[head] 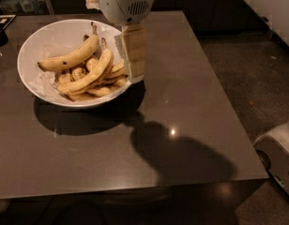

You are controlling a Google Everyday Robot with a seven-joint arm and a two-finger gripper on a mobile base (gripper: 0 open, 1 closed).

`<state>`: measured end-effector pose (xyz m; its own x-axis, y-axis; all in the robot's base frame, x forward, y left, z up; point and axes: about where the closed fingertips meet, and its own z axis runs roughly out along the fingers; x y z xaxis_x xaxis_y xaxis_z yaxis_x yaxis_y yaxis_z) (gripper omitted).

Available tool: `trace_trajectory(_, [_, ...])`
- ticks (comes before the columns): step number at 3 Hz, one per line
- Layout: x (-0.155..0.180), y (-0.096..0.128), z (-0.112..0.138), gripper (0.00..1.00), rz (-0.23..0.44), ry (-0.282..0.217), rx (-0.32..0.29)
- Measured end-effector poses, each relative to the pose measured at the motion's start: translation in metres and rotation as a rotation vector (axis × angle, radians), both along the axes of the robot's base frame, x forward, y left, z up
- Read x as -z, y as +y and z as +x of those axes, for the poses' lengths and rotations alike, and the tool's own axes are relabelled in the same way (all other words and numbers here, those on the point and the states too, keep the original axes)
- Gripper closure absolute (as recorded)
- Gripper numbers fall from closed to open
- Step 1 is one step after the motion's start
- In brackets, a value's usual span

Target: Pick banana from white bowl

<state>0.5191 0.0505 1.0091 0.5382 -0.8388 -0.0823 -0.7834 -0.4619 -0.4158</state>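
Note:
The white bowl stands on the far left of the dark table and holds several bananas. The banana, long, curved and nearly unmarked, lies diagonally across the middle of the pile. A second long banana with black specks and a dark stem lies above it. Shorter spotted bananas lie underneath. My gripper hangs from the white wrist housing, pointing down over the bowl's right rim, just right of the banana's upper end. It holds nothing that I can see.
The dark table ends at the right and front, with grey floor beyond. A white part of the robot's arm shows at the lower right. A black object stands at the table's far left edge.

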Motion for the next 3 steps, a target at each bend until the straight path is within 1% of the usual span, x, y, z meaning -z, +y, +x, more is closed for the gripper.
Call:
trace_trajectory(1, [0.012, 0.03, 0.017, 0.0, -0.02, 0.004, -0.06])
trace_trajectory(2, [0.031, 0.048, 0.028, 0.01, -0.048, 0.038, -0.084])
trace_trajectory(3, [0.046, 0.059, 0.037, 0.15, -0.065, 0.067, -0.094])
